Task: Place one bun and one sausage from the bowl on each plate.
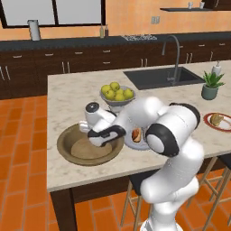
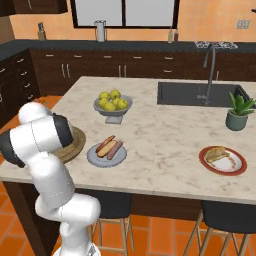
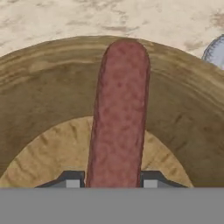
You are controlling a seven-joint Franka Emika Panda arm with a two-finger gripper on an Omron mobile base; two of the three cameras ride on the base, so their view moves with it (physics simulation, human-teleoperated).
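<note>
Fingertips (image 3: 72, 180) of the gripper (image 3: 111, 181) stood one on each side of a reddish-brown sausage (image 3: 118, 113), clamped on its near end, so that the sausage ran up the hand view from between them and its rounded far end reached the bowl's rim. Beneath it lay the wide olive-brown bowl (image 3: 39, 87), its lighter tan bottom showing to either side of the sausage. In the left base view the gripper (image 1: 103, 136) hung over the bowl (image 1: 67, 146), which sat near the left front edge of the marble counter (image 1: 67, 90). Just right of the bowl was the pale grey-blue plate (image 2: 95, 157), carrying a bun (image 2: 104, 145) and a second sausage (image 2: 114, 149) lying side by side and touching. Well apart from it, toward the right end of the counter, sat the white plate with a red rim (image 2: 237, 167), bearing a bun (image 2: 216, 153) alone. Behind the grey-blue plate stood a grey footed bowl (image 2: 113, 111) heaped with yellow-green fruit (image 2: 112, 100). Farther right were a dark sink (image 2: 200, 94) with a curved tap (image 2: 209, 70), and a small potted plant (image 2: 238, 114) near the sink. No brand, label or writing could be read on any of these things.
</note>
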